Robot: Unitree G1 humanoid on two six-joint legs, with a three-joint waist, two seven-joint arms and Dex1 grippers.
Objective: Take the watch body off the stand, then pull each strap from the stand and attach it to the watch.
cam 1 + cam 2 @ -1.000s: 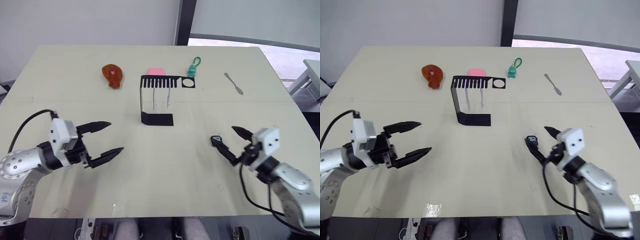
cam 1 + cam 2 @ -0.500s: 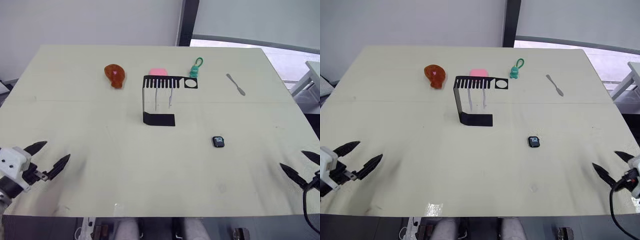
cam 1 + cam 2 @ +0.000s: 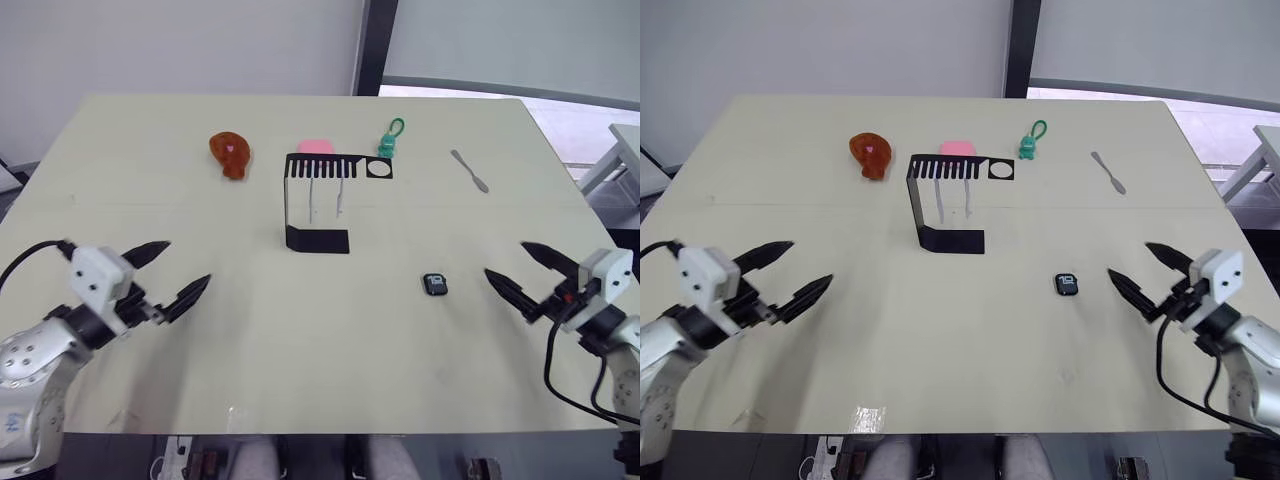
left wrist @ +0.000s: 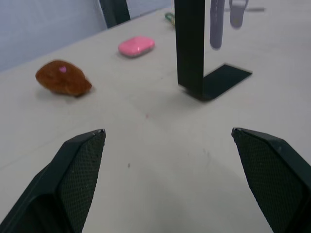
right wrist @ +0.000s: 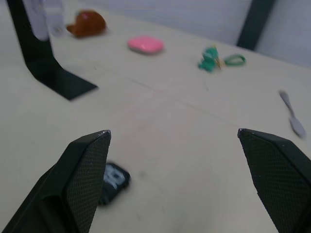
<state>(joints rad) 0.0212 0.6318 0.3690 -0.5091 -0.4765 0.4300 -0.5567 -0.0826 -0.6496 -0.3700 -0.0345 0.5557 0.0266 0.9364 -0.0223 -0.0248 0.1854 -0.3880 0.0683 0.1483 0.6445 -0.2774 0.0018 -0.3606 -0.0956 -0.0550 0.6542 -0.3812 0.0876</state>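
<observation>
Black stand [image 3: 316, 200]; lavender straps [image 3: 327, 196]; black watch body [image 3: 435, 285]; green keychain figure [image 3: 387, 138]; pink pebble [image 3: 314, 146].

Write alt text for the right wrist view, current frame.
The open right gripper hovers over a pale table, the watch body lying flat by one fingertip. Beyond stand the black stand, a pink case, a green keychain and a brown toy.

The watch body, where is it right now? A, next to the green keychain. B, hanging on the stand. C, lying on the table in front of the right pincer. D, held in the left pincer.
C: the watch body lies flat on the table, clear of the stand, just ahead of the open right pincer.
</observation>
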